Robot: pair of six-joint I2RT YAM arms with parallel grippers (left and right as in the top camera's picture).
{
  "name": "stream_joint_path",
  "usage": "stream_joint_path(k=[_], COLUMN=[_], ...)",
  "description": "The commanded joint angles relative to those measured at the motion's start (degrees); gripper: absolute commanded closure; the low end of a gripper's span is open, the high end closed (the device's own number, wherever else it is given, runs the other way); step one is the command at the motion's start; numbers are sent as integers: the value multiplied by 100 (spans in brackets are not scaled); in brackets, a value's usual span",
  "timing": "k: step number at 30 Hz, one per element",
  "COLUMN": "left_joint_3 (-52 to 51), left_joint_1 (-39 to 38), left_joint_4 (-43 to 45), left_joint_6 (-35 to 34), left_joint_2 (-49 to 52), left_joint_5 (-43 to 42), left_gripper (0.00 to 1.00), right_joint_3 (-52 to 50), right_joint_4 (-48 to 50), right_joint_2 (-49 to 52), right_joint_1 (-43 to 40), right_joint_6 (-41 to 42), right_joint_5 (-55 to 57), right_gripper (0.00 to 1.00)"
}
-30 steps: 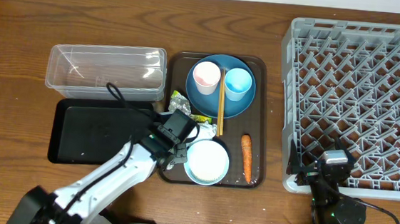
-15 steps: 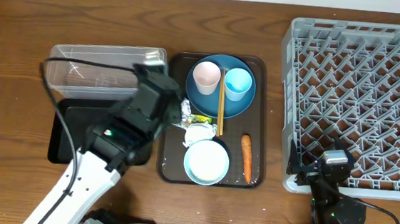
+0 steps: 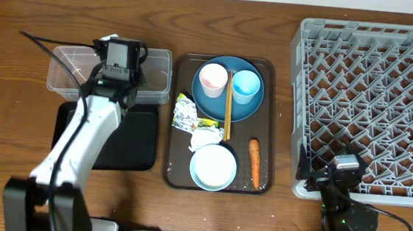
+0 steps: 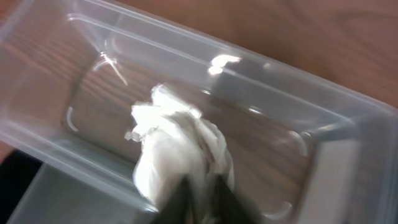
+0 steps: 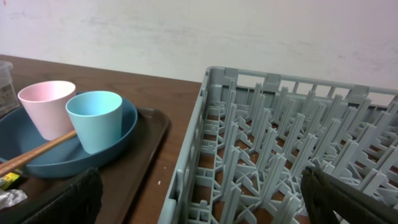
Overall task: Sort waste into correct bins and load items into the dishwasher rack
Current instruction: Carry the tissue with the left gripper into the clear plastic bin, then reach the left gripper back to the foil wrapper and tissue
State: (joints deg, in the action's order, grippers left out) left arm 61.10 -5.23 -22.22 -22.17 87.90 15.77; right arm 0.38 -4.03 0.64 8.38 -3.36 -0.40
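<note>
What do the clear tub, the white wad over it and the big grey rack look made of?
Clear tub: glossy see-through plastic; wood grain shows through, highlights glint. Crumpled napkin: likely soft matte paper, creased into folds. Dishwasher rack: apparently moulded matte grey plastic, uniform pegged lattice.

A wooden tabletop [image 3: 22, 20], dark brown with a clear grain, carries everything; a brown serving tray [image 3: 184, 69] lies on it; just left of that tray, at its far end, sits a clear plastic tub [image 3: 66, 75]; just left of its near end lies a shallow black tray [image 3: 138, 140]; right of the serving tray, with a strip of bare wood between, stands the large grey dishwasher rack [image 3: 370, 99].
</note>
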Motion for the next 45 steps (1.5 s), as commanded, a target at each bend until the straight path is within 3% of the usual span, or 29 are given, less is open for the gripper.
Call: stream_joint_path(k=[1, 6, 12, 15, 17, 27, 37, 45], left_joint_3=[26, 96, 96, 96, 96, 52, -127, -127], left_joint_1=[212, 221, -35, -389, -728, -2664, -3694, -4061], left_joint_4=[146, 151, -769, -1574, -2094, -3491, -3510, -3307], left_joint_6=[205, 225, 160, 160, 155, -247, -1272, -1460], left_joint_2=[192, -197, -1346, -1976, -2310, -2837, -2621, -2048], left_joint_5=[-254, -531, -2006, -2990, -3211, -2964, -2347, -2190], left_gripper=[42, 23, 20, 20, 20, 19, 20, 19], right_joint_3=[-9, -9, -9, -9, -9, -9, -9, -9], right_joint_4=[-26, -26, -28, -26, -26, -26, -26, -26], right_joint_2=[-26, -26, -26, -26, -26, -26, -26, -26], right_joint_1=[42, 42, 42, 42, 42, 42, 42, 42], right_joint_6=[52, 52, 55, 52, 55, 52, 52, 55], right_joint_5=[15, 13, 15, 13, 15, 13, 15, 13], right_gripper=[1, 1, 1, 1, 1, 1, 1, 1])
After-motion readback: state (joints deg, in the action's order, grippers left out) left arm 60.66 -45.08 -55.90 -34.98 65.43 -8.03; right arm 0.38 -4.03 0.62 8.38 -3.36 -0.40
